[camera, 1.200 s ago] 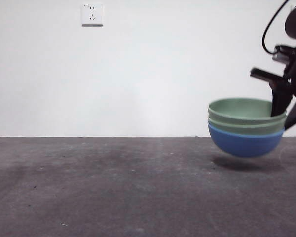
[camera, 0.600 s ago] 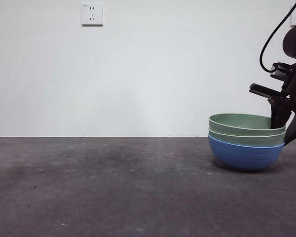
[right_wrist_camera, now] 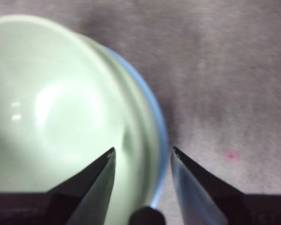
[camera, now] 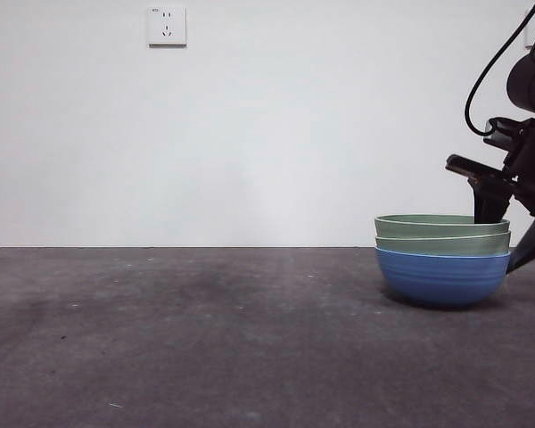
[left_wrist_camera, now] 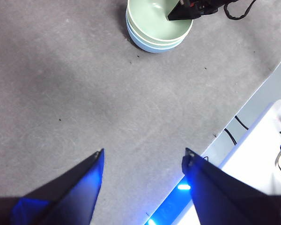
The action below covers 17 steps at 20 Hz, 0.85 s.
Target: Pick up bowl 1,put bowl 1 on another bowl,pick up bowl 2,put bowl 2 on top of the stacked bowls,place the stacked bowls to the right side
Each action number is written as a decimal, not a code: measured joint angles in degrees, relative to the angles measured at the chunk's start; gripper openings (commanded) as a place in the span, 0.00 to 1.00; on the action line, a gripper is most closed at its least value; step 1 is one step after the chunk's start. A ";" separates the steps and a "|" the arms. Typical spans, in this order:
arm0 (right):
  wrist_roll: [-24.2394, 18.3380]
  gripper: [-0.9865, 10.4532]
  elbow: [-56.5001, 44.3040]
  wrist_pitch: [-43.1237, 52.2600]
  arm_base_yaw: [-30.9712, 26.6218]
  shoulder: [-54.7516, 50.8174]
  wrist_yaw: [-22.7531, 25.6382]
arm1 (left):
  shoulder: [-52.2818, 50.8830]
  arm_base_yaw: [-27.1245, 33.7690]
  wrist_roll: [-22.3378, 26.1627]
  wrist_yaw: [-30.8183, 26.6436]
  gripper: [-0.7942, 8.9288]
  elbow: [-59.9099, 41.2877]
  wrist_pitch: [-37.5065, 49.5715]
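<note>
The stacked bowls stand level on the table at the right: a blue ribbed bowl (camera: pixel 441 278) as the base, with two pale green bowls (camera: pixel 441 234) nested in it. My right gripper (camera: pixel 504 236) straddles the stack's right rim, one jaw inside the top green bowl (right_wrist_camera: pixel 51 108) and one outside the blue rim (right_wrist_camera: pixel 160 136). In its wrist view the right gripper (right_wrist_camera: pixel 144 154) is open, with a gap on each side of the rim. My left gripper (left_wrist_camera: pixel 144 157) hangs open high above the table, far from the stack (left_wrist_camera: pixel 157 23), holding nothing.
The dark grey table (camera: pixel 205 339) stretches to the left of the stack. A wall socket (camera: pixel 166 25) is on the white wall behind. In the left wrist view the table's edge (left_wrist_camera: pixel 253 93) borders a white surface with cables (left_wrist_camera: pixel 267 154).
The stack was hanging tilted above the table; it came down and now rests level on it. The right gripper's jaws have eased off the rim.
</note>
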 measured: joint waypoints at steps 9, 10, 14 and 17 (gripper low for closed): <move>-0.42 0.26 0.00 -4.28 -0.33 -10.93 -0.61 | 0.00 0.00 0.00 0.00 0.37 0.00 0.02; -0.48 0.26 0.00 -5.73 -0.33 -12.70 -0.61 | 0.00 0.00 0.00 0.00 0.37 0.00 0.02; -1.46 0.26 0.00 -11.41 -0.35 -20.68 -0.61 | 0.00 0.00 0.00 0.00 0.37 0.00 0.02; -2.38 0.26 0.00 -17.46 -0.33 -28.11 -0.72 | -0.02 0.00 0.00 0.00 0.37 0.00 0.02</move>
